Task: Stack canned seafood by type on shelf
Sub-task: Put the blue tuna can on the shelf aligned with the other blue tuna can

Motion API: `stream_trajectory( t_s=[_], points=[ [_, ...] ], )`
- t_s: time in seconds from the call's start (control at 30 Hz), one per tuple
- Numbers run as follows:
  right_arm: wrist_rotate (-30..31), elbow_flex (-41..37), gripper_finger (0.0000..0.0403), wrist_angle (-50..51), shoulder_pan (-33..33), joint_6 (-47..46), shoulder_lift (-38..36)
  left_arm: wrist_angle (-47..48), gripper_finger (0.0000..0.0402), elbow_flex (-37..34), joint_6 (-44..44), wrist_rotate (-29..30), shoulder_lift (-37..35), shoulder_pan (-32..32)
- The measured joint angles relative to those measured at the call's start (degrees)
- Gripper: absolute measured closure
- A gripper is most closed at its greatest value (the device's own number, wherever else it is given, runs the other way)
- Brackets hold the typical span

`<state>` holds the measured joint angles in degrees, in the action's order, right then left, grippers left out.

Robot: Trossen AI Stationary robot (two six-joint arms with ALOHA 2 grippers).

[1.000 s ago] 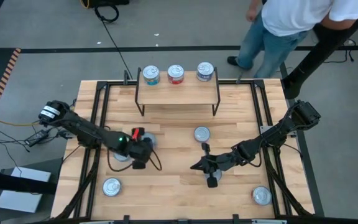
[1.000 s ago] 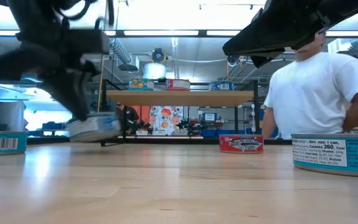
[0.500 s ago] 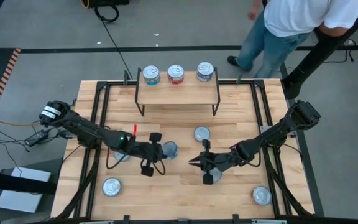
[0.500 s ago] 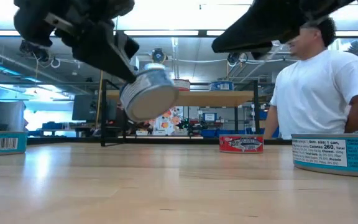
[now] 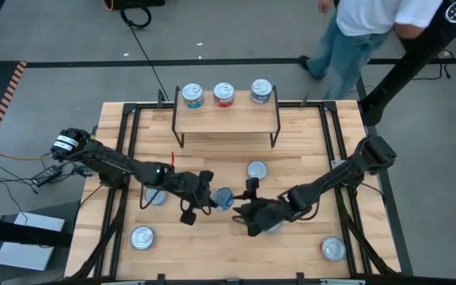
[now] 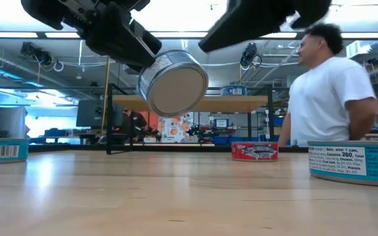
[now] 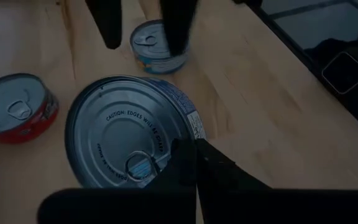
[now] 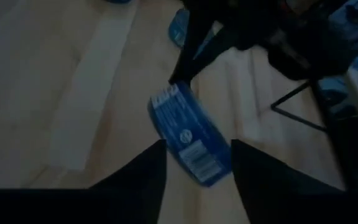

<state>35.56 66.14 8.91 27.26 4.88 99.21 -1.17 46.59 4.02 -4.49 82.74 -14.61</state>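
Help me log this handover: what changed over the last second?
The left gripper lifted a blue-labelled can off the table and carried it, tilted, toward the middle. The right gripper opened and moved in to meet it; its fingers are now just short of the can. Unchanged: three cans on the shelf and the loose cans on the table.

Nine tins (image 5: 222, 198), one shelf (image 5: 226, 117), two arms (image 5: 117, 165), one person (image 5: 362, 32)
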Motion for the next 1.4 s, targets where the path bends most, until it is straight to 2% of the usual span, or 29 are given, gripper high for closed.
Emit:
stream_trajectory(
  t_s=[0.2, 0.4, 0.57, 0.87, 1.13, 1.4],
  points=[
    [1.02, 8.33, 0.0148, 7.74, 0.05, 4.94, 5.78, -0.98, 0.0401, 0.0, -1.21, -0.45, 0.0, 0.0],
    [1.08, 13.5, 0.0128, 11.67, 0.05, 9.85, 10.41, -0.83, 0.0401, 0.0, -1.65, -0.98, 0.0, 0.0],
    [1.08, 14.61, 0.0157, 12.26, -0.26, 10.52, 11.16, -1.43, 0.0401, 0.0, -1.68, -1.83, 0.0, 0.0],
    [0.27, 14.56, 0.0257, 12.76, -0.73, 12.38, 11.2, -3.89, 0.0401, 0.0, -2.94, -3.86, -0.02, 0.04],
    [0.33, 14.54, 0.0268, 12.8, -0.65, 11.82, 11.14, -5.29, 0.0393, -0.07, -3.81, -4.59, -0.02, 0.04],
    [2.25, 14.54, 0.0268, 14.52, -0.71, 9.27, 10.03, -6.49, 0.0337, 0.02, -2.87, -1.34, -0.13, -0.06]
  ],
)
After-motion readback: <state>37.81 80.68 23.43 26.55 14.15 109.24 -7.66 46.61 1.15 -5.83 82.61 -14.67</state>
